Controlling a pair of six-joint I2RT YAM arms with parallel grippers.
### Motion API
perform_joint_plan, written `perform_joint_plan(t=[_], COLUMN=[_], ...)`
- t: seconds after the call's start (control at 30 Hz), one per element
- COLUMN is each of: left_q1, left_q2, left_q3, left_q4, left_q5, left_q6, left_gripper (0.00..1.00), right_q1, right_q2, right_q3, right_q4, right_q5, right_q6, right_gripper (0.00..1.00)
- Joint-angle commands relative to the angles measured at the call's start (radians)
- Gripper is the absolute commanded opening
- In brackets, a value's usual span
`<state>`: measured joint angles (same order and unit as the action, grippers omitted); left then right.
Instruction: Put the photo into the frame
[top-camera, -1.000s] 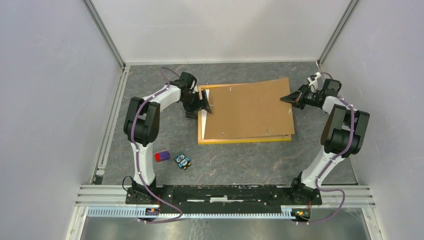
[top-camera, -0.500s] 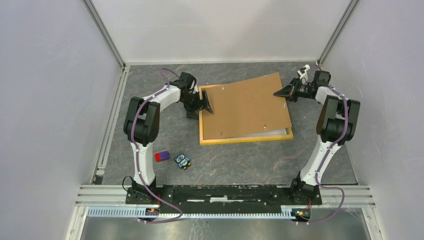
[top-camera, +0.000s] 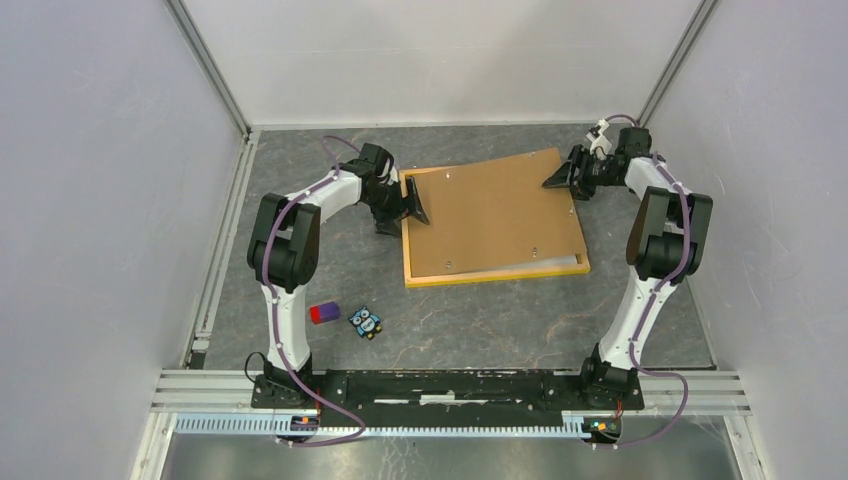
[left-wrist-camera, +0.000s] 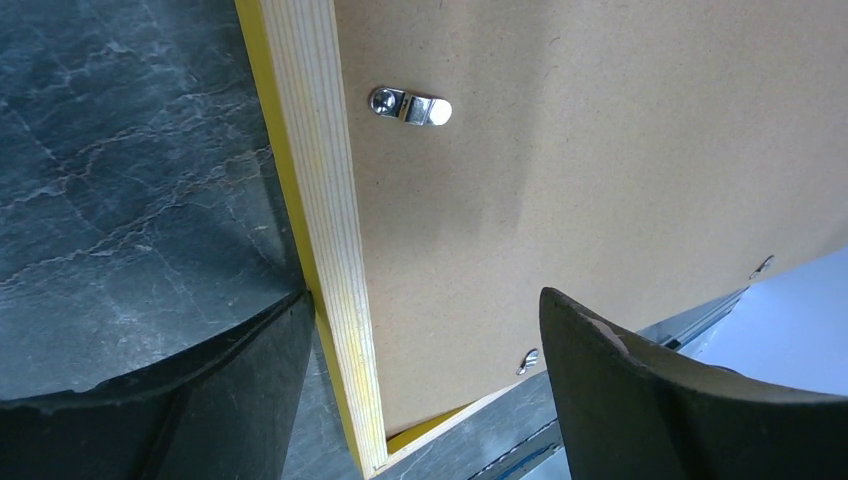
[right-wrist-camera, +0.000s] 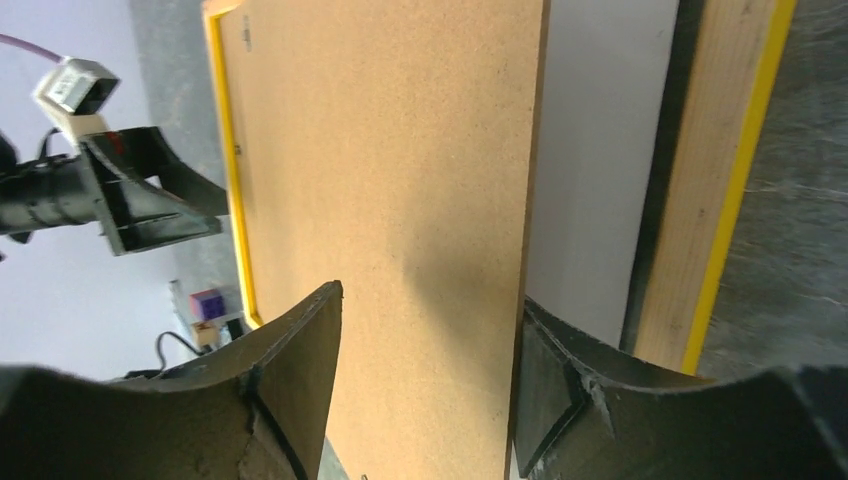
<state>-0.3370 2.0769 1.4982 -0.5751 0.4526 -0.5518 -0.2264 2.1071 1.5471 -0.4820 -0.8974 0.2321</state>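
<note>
The frame lies flat mid-table, its yellow-orange border showing along the left and near sides. A brown backing panel rests askew on top of it. Only a white sliver of the photo shows under the panel's near right edge. My left gripper is open, its fingers either side of the frame's left rail. My right gripper is open at the panel's far right corner. In the right wrist view the panel's edge lies between the fingers, with the photo's white back and the frame beside it.
A purple-and-red block and a small owl figure lie near the left arm. Metal turn clips sit on the panel. Enclosure walls stand close on both sides, and an aluminium rail runs along the near edge.
The right gripper moved down and left with the panel's right edge, turning the panel over the frame, then opened its jaws. The left gripper stayed put.
</note>
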Motion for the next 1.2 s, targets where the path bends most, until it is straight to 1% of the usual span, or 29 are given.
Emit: perform_joint_plan(t=[0.0,0.17,0.2,0.27,0.37,0.5,0.57,0.67,0.87,0.97,1.07,1.17], left_q1=[-0.008,-0.008,-0.008,-0.008,-0.008,-0.006,-0.006,-0.005,-0.006,-0.008,-0.012,-0.019], left_q2=[-0.029,-0.034,-0.034,-0.036,-0.037,-0.042,-0.047,-0.051,-0.043,-0.037,-0.036,-0.035], left_q3=[0.002,0.004,0.004,0.003,0.001,0.003,0.001,0.001,-0.001,-0.002,-0.014,-0.026], left_q4=[0.041,0.038,0.037,0.037,0.037,0.037,0.035,0.032,0.026,0.015,0.014,0.014], left_q5=[0.043,0.042,0.044,0.044,0.045,0.049,0.048,0.045,0.035,0.018,-0.006,-0.044], left_q6=[-0.034,-0.035,-0.035,-0.036,-0.039,-0.042,-0.042,-0.039,-0.042,-0.042,-0.042,-0.039], left_gripper=[0.88,0.89,0.89,0.89,0.9,0.9,0.9,0.91,0.9,0.88,0.85,0.81], right_q1=[0.011,0.023,0.025,0.032,0.037,0.046,0.049,0.052,0.059,0.117,0.195,0.316], right_q2=[-0.033,-0.102,-0.108,-0.115,-0.135,-0.165,-0.199,-0.261,-0.339,-0.408,-0.487,-0.595], right_q3=[0.078,0.023,0.019,0.03,0.045,0.048,-0.008,-0.135,-0.329,-0.401,-0.464,-0.535], right_q4=[-0.107,-0.07,-0.071,-0.087,-0.107,-0.09,-0.049,0.033,0.119,0.146,0.139,0.153], right_q5=[0.131,0.237,0.253,0.293,0.374,0.453,0.479,0.513,0.56,0.64,0.791,0.942], right_q6=[-0.093,-0.087,-0.089,-0.101,-0.12,-0.16,-0.158,-0.15,-0.098,-0.093,-0.087,-0.068], right_gripper=[0.63,0.66,0.69,0.7,0.71,0.71,0.71,0.7,0.68,0.68,0.67,0.68])
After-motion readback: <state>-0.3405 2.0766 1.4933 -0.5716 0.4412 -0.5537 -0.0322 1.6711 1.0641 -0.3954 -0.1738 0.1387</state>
